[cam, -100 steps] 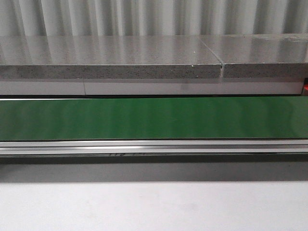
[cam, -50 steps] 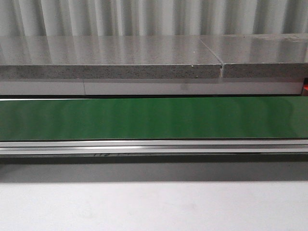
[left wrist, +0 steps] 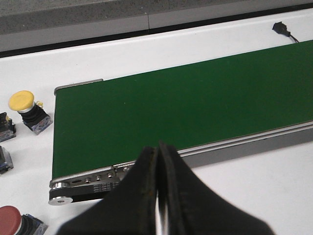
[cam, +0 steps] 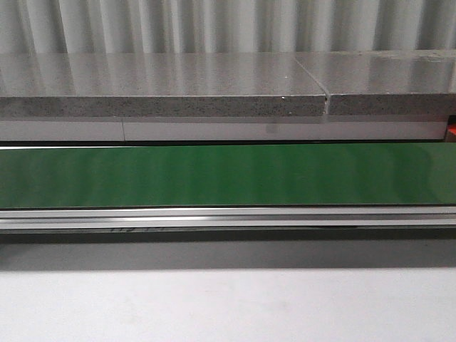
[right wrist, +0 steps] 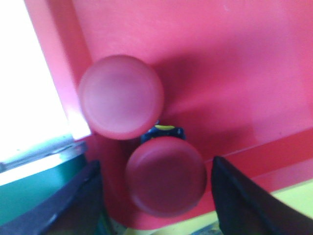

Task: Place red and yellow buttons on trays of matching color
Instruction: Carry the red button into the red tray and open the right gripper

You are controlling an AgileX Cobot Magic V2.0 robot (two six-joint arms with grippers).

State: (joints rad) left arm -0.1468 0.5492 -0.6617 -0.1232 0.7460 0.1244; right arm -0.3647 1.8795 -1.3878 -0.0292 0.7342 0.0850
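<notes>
Two red buttons point(right wrist: 121, 96) point(right wrist: 165, 175) sit on the red tray point(right wrist: 234, 73), the lower one between the wide-spread right gripper point(right wrist: 156, 196); the left gripper point(left wrist: 159, 196), pressed closed, hovers over the green belt point(left wrist: 186, 103).

corrugated wall point(cam: 214, 25), grey stone ledge point(cam: 164, 85)

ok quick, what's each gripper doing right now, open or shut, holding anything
Left gripper: shut, fingers pressed together, holding nothing, over the near edge of the green belt.
Right gripper: open, fingers either side of a red button above the red tray.
</notes>
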